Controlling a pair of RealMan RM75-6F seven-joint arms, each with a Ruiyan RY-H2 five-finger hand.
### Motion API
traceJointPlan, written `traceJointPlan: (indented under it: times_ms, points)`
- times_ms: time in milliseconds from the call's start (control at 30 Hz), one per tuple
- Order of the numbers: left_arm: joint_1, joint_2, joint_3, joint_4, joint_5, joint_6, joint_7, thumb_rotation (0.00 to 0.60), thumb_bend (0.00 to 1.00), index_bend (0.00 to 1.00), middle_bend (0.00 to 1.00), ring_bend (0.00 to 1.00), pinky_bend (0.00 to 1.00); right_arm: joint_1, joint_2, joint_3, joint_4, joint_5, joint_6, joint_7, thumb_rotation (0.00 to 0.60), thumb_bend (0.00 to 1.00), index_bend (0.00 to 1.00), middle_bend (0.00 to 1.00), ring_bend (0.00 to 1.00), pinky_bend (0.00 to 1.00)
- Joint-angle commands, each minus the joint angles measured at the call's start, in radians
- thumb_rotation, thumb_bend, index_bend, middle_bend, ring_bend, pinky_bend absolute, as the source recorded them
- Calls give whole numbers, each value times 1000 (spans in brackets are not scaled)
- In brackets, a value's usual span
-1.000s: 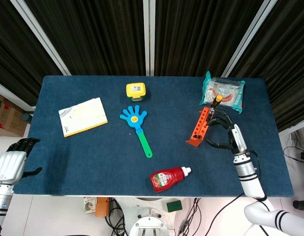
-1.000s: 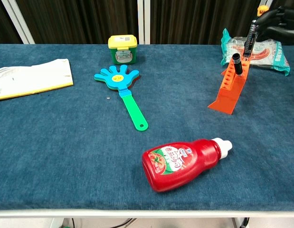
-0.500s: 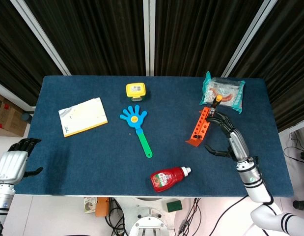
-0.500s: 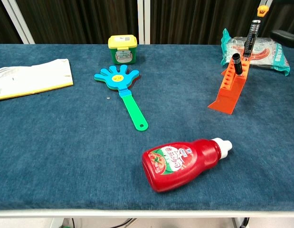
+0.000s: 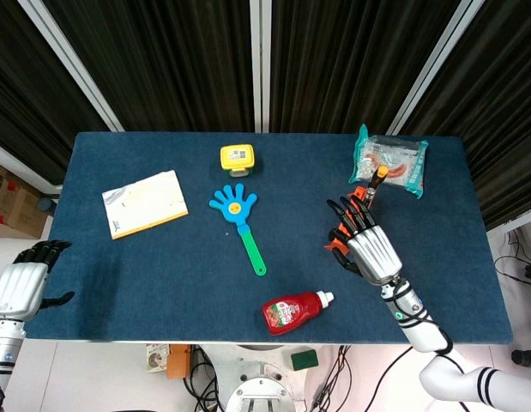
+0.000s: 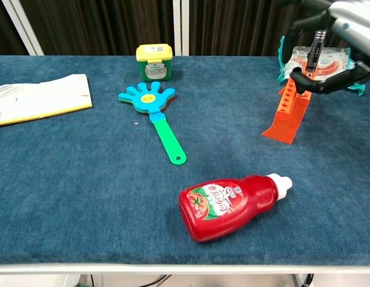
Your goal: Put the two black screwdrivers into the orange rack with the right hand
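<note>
The orange rack [image 6: 286, 119] stands at the right of the table, near the snack bag. Two black screwdrivers stand upright in it: a tall one [image 6: 317, 51] at the far end and a short one [image 6: 298, 81] a little nearer. My right hand [image 6: 352, 18] hovers over the rack's top with its fingers spread on either side of the screwdrivers, holding nothing. From the head view, the right hand [image 5: 370, 246] covers most of the rack [image 5: 334, 244]; only the tall screwdriver's orange cap [image 5: 379, 176] shows. My left hand [image 5: 21, 276] hangs off the table's left edge, empty.
A red ketchup bottle [image 6: 232, 203] lies in front of the rack. A blue and green hand clapper [image 6: 158, 116] lies mid-table, with a yellow-lidded jar [image 6: 154, 61] behind it. A booklet [image 6: 38, 98] sits at the left. A snack bag [image 6: 328, 63] lies behind the rack.
My right hand let go of the tall screwdriver's top, drew back to the right, then swung left over the rack. Both screwdrivers stayed upright. The left hand has not moved.
</note>
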Motion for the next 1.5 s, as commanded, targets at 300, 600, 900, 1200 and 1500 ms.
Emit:
traceJointPlan:
  times_ms: [300, 600, 900, 1200, 1500]
  points:
    - [0, 3, -1, 4, -1, 1, -11, 600, 12, 183, 203, 142, 260, 50, -64, 31, -35, 137, -90, -185, 600, 467, 598, 28, 0, 0]
    - [2, 4, 0, 3, 0, 3, -12, 600, 13, 183, 202, 142, 260, 42, -67, 35, -22, 170, -58, -218, 600, 466, 602, 22, 0, 0]
    - [2, 4, 0, 3, 0, 5, -13, 600, 13, 184, 202, 142, 260, 32, -46, 35, -32, 200, -44, -225, 600, 466, 621, 23, 0, 0]
    - [1, 3, -1, 3, -2, 3, -11, 600, 13, 183, 203, 143, 260, 25, -30, 39, -40, 224, -31, -208, 600, 467, 623, 23, 0, 0]
    - [2, 2, -1, 3, -2, 5, -8, 600, 13, 184, 203, 142, 260, 16, -11, 33, -57, 198, 7, -163, 600, 466, 627, 23, 0, 0]
